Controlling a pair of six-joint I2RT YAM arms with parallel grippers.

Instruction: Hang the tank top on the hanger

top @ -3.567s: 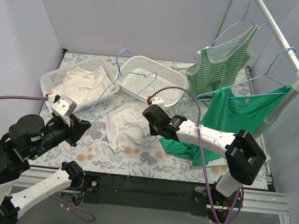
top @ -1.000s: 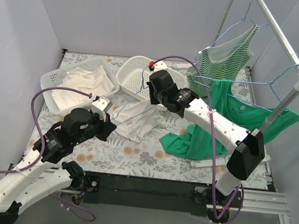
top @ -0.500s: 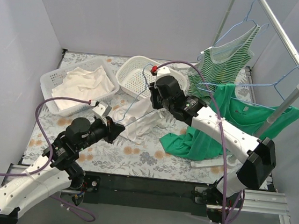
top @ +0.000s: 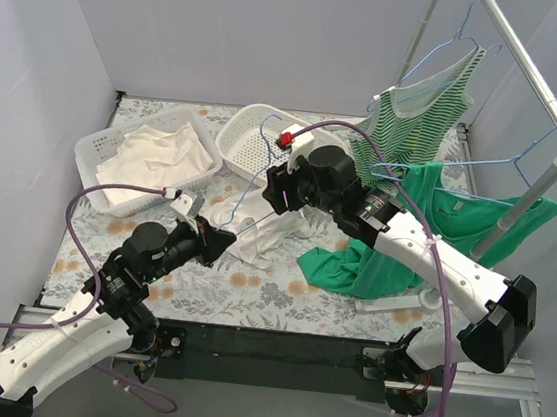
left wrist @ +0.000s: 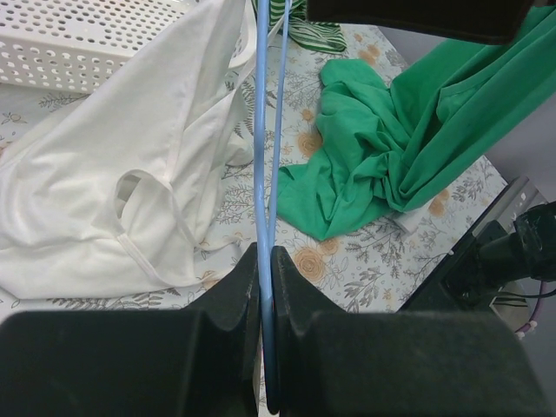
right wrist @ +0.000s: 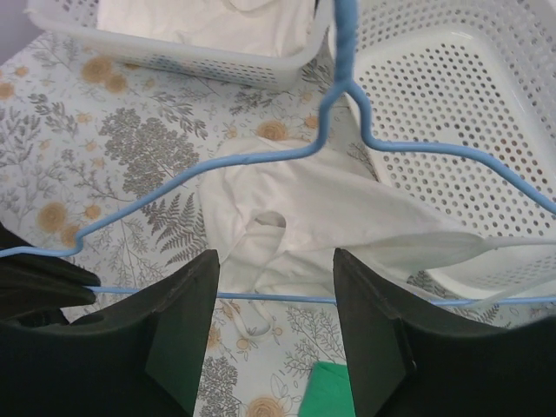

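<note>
The hanger (top: 245,197) is a thin light-blue wire frame held up at a slant over the table. My left gripper (top: 222,240) is shut on one corner of it, and the wire (left wrist: 263,174) runs straight out from between the jaws (left wrist: 265,252). The white tank top (top: 273,236) sags from the frame down to the table, with a narrow strap loop (left wrist: 139,200) showing. My right gripper (top: 282,197) hovers above it, open and empty. Through its jaws (right wrist: 276,261) I see the hanger's bottom bar (right wrist: 287,299) crossing the tank top (right wrist: 330,217).
Two white perforated baskets stand at the back, one (top: 252,135) empty and one (top: 99,148) holding a cream cloth bundle (top: 159,155). On the rack (top: 535,77) at the right hang a striped top (top: 416,108) and a green top (top: 460,204), whose cloth (top: 353,262) trails onto the table.
My right gripper has opened and risen above the tank top, which hangs from the hanger. The left gripper has kept its hold on the hanger and moved down and sideways.
</note>
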